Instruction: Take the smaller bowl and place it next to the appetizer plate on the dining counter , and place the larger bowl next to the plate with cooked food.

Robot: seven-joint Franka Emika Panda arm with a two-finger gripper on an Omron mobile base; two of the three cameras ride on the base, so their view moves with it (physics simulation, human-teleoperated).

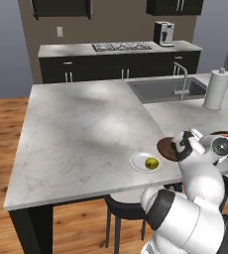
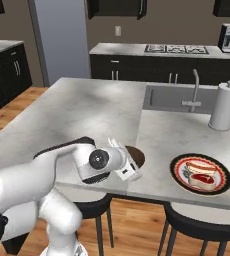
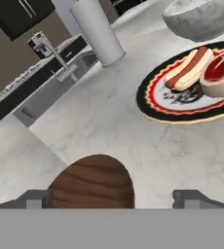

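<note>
Pale marble dining counter (image 1: pixel 81 129) w/ sink (image 1: pixel 168 89), wood floor, dark cabinets behind; smaller bowl (image 2: pixel 135 156) flat on counter, rim up, just right of appetizer plate (image 1: pixel 144 162), gripper (image 3: pixel 113 198) fingers spread wide, bowl btwn them.

The arm (image 2: pixel 42 190) is all smooth, glossy white shells, fat and rounded like stacked capsules. Black bands ring the joints between the segments, and a round grey cap with a darker centre sits on the side of the wrist joint (image 2: pixel 98 160). Near the wrist a white boxy block carries small dark markings. The pincer (image 3: pixel 116 197) ends in two small dull-grey finger tips.
</note>
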